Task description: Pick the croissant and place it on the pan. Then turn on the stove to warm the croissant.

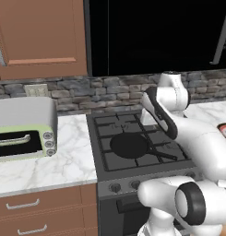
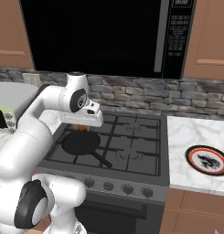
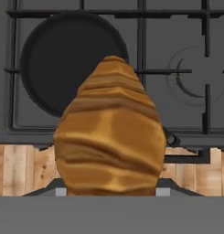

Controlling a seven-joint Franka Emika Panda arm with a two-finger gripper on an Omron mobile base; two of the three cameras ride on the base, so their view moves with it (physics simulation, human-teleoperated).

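Note:
In the hand view the golden-brown croissant (image 3: pixel 111 132) stands large between the jaws, and my gripper (image 2: pixel 81 129) is shut on it. It hangs a little above the stove (image 2: pixel 131 137), just over the back edge of the flat black pan (image 2: pixel 80 142). A sliver of the croissant (image 2: pixel 81 127) shows orange under the white hand. The pan (image 1: pixel 128 144) rests on the front left burner with its thin handle pointing toward the front right. In the hand view the pan (image 3: pixel 63 68) lies beyond the croissant, to the upper left. Round knobs (image 2: pixel 109 186) line the stove's front.
A pale green and grey toaster oven (image 1: pixel 22 133) stands on the marble counter left of the stove (image 1: pixel 110 122). A white plate with a red rim (image 2: pixel 207 159) lies on the counter to the right. A black microwave (image 2: pixel 99 36) hangs overhead.

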